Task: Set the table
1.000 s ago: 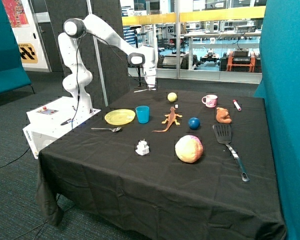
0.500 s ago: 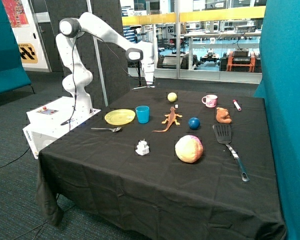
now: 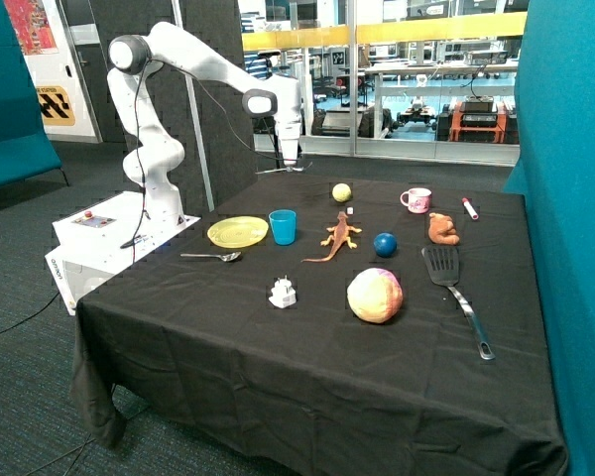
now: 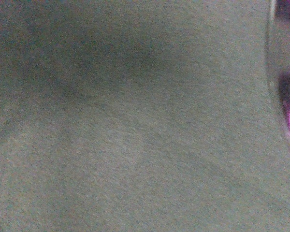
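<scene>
Outside view: gripper [image 3: 290, 165] above table [image 3: 307, 347].

Front edge of table [image 3: 307, 377] open; plate [image 3: 237, 231], cup [image 3: 283, 226] block mid.

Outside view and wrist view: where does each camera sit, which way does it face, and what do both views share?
Outside view: stands off a table corner, facing across it; shows the whole arm with its gripper above the far edge.
Wrist view: on the arm's wrist, close over the black cloth; no jaws visible.
Shared: only the black cloth.
</scene>
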`<state>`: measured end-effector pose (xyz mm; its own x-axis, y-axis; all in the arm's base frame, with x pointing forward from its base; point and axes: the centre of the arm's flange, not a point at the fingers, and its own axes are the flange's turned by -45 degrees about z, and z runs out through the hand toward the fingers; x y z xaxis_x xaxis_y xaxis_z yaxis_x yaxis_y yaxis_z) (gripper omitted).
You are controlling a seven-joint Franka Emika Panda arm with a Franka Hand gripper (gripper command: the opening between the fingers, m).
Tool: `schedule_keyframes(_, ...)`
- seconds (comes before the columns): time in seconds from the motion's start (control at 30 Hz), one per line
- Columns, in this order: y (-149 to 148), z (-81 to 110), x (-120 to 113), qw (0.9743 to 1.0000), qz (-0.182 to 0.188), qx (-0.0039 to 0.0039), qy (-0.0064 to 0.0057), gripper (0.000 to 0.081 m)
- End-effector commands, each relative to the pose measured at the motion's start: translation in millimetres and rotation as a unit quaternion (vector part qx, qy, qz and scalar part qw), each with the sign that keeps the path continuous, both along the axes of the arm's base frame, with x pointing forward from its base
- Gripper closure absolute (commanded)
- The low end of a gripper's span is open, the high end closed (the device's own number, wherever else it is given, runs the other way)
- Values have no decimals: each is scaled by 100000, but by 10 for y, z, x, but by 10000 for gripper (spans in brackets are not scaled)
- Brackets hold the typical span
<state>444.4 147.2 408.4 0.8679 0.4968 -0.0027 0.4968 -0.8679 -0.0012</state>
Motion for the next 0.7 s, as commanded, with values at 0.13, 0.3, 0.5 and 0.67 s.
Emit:
schedule_keyframes(0.13,-488,191,12,99908,-4281,7,-147,808)
schedule_keyframes(0.3,-671,204,0,99819,-6012,4,-148,808)
schedule_keyframes(0.5,-877,226,-3,99681,-7979,1,-148,808)
schedule_keyframes(0.67,-1037,240,-4,99587,-9076,0,-148,808)
